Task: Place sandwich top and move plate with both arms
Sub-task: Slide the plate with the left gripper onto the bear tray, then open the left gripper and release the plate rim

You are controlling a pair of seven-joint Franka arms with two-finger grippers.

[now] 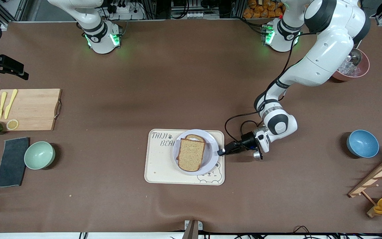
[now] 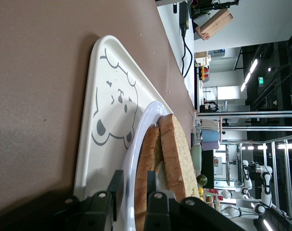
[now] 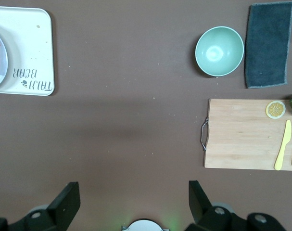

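Hiding perhaps a filling (unclear), sandwich top [image 1: 191,154] on plate [image 1: 212,158]

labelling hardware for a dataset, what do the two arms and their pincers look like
Both arms have glossy white shells with grey-black joint bands and green-lit bases. The left arm carries a loose black cable down to its black left pincer. The right pincer has black angular fingers.

Bread slice [image 1: 191,154] — brown wholemeal, squarish, darker crust — lies flat on a second slice, slightly offset from it so that the lower slice's rounded end shows past one edge. Plate [image 1: 211,162] — small, round, pale lavender-white — carries both slices and sits on a cream tray [image 1: 159,169], its rim between the left gripper's [image 1: 220,152] parted fingers.
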